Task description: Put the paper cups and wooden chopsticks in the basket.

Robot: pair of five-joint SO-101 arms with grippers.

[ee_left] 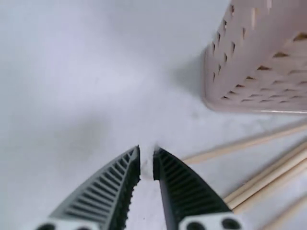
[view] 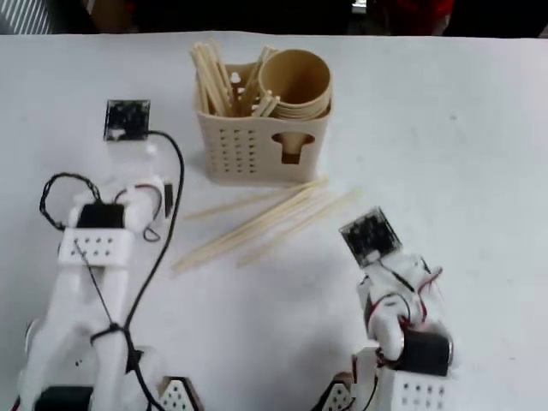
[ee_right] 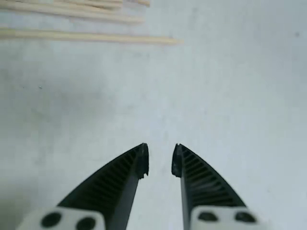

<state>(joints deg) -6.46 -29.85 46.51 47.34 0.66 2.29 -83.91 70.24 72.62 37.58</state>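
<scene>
- High view: a white table (view: 462, 128) fills the scene, with a dark strip of room along the far edge.
- A beige basket (view: 248, 150) with perforated walls stands toward the far middle of the table. A stack of paper cups (view: 300, 81) sits in one side of it, and a bundle of upright chopsticks (view: 214, 77) leans in the other.
- The loose chopsticks (view: 257, 223) lie fanned out on the table just in front of the basket, between the two arms.
- The left arm (view: 94, 248) stands beside the basket, and the right arm (view: 398, 317) is on the near side of the loose chopsticks.
- Left wrist view: the left gripper (ee_left: 147, 163) hangs over bare table (ee_left: 86, 72), its jaws drawn almost together with only a thin slit between them, holding nothing. A lower corner of the basket (ee_left: 259, 62) is near, and several loose chopsticks (ee_left: 268, 175) lie just beside the gripper.
- Right wrist view: the right gripper (ee_right: 159, 160) is over bare table (ee_right: 216, 96), jaws a little apart and empty. The loose chopsticks (ee_right: 86, 36) lie well ahead of its tips, not touching them.
</scene>
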